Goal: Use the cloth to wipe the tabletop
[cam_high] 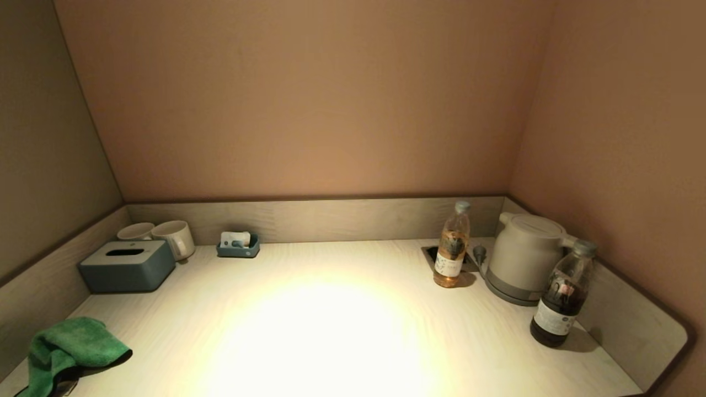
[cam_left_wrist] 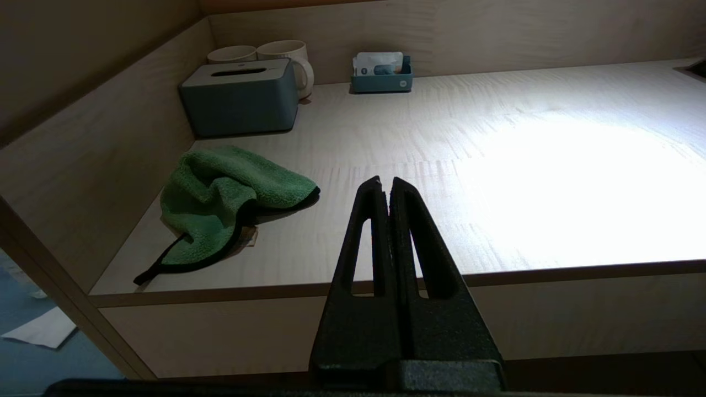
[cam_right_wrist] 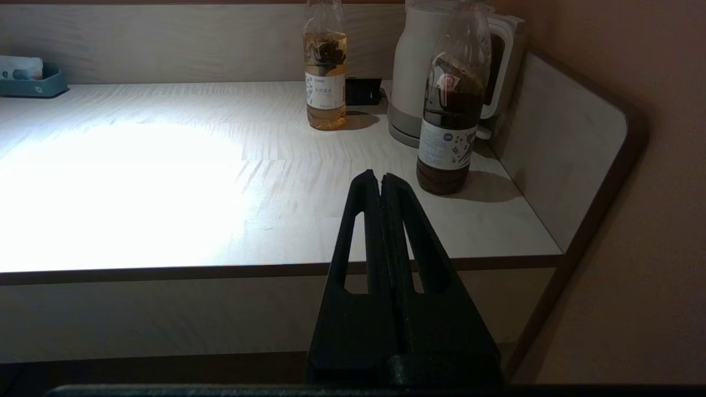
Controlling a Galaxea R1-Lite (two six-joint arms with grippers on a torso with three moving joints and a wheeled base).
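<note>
A crumpled green cloth (cam_high: 69,348) lies at the front left corner of the pale wooden tabletop (cam_high: 331,325); it also shows in the left wrist view (cam_left_wrist: 226,198). My left gripper (cam_left_wrist: 385,184) is shut and empty, held before the table's front edge, to the right of the cloth and apart from it. My right gripper (cam_right_wrist: 381,179) is shut and empty, held before the front edge near the right end, short of the dark bottle (cam_right_wrist: 452,110). Neither gripper shows in the head view.
A blue-grey tissue box (cam_high: 127,266), two white mugs (cam_high: 165,236) and a small blue tray (cam_high: 238,246) stand at the back left. A pale tea bottle (cam_high: 452,248), a white kettle (cam_high: 524,256) and the dark bottle (cam_high: 562,298) stand at the right. Low walls border the table's back and sides.
</note>
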